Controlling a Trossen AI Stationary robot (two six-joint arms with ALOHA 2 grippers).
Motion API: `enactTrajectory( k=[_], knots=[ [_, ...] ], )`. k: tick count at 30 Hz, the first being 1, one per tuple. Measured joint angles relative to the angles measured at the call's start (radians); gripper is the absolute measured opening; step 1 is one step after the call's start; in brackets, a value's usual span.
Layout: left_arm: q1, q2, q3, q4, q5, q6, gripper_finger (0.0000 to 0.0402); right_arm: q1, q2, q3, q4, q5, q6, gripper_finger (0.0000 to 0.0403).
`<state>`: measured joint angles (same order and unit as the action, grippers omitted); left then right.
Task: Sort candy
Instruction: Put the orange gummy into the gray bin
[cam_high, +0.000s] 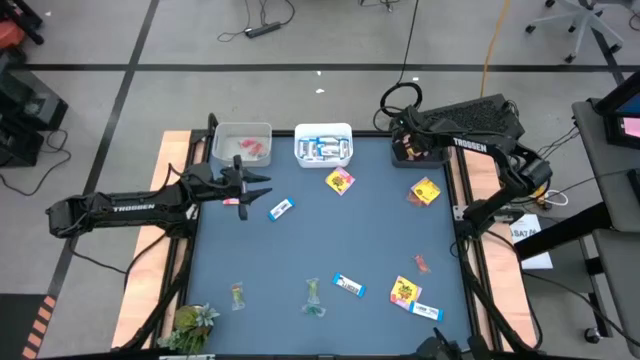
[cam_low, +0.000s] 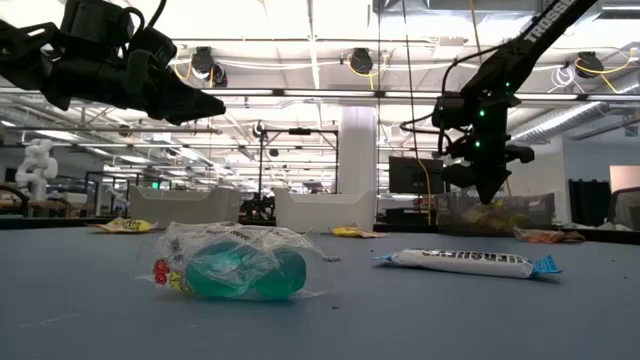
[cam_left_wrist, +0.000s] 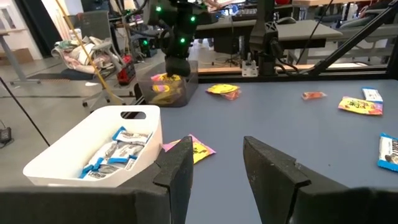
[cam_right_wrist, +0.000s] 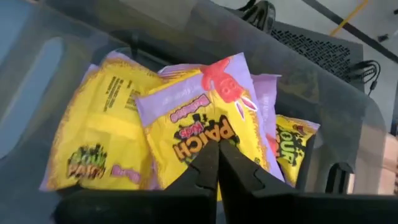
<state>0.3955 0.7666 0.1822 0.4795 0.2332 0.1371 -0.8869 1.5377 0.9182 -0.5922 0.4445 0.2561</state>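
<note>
Candy lies scattered on the blue table: yellow packets (cam_high: 340, 180) (cam_high: 425, 192) (cam_high: 404, 291), blue-and-white bars (cam_high: 282, 208) (cam_high: 348, 286), a red piece (cam_high: 421, 263) and clear-greenish sweets (cam_high: 314, 295) (cam_low: 235, 265). My right gripper (cam_right_wrist: 217, 149) is shut and slants down over the dark bin (cam_high: 408, 150) at the far right. That bin holds yellow packets (cam_right_wrist: 199, 130). In the low view its tips (cam_low: 491, 198) stand just above the bin's rim. My left gripper (cam_high: 262, 186) hovers open near the white bin (cam_left_wrist: 93, 149), with nothing between its fingers (cam_left_wrist: 180, 171).
A clear bin (cam_high: 242, 143) with red pieces and the white bin (cam_high: 323, 145) with blue-and-white bars stand along the far edge. A green leafy thing (cam_high: 192, 325) lies at the near left corner. Wooden rails run along both sides of the table.
</note>
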Motion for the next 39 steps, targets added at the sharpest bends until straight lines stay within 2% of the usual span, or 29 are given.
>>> enactTrajectory(
  k=[4, 8, 12, 16, 20, 30, 34, 39],
  knots=[
    [-0.021, 0.0, 0.0, -0.022, -0.002, 0.003, 0.0148, 0.049, -0.075, 0.0, -0.04, 0.007, -0.007, 0.0001],
    [-0.052, 0.01, 0.01, -0.032, -0.002, 0.025, 0.0148, 0.149, -0.189, 0.0, -0.066, 0.028, 0.001, 0.0001],
    [-0.074, 0.042, 0.04, -0.059, -0.007, 0.028, 0.0148, 0.305, -0.293, 0.0, -0.101, 0.02, 0.032, 0.0],
    [-0.083, 0.087, 0.046, -0.041, -0.009, 0.028, 0.0148, 0.497, -0.34, 0.0, -0.183, -0.07, 0.125, 0.0],
    [-0.083, 0.118, 0.046, -0.02, -0.009, 0.028, 0.0148, 0.705, -0.336, -0.001, -0.284, -0.145, 0.29, 0.0],
    [-0.083, 0.13, 0.046, 0.0, -0.009, 0.028, 0.0148, 1.152, -0.326, -0.1, -0.277, -0.282, 0.804, 0.0013],
    [-0.083, 0.13, 0.046, 0.001, -0.009, 0.028, 0.0148, 1.275, -0.322, -0.127, -0.283, -0.326, 1.014, 0.0045],
    [-0.082, 0.13, 0.046, 0.009, -0.009, 0.028, 0.0148, 1.367, -0.258, -0.134, -0.363, -0.39, 1.193, 0.0109]
  ],
)
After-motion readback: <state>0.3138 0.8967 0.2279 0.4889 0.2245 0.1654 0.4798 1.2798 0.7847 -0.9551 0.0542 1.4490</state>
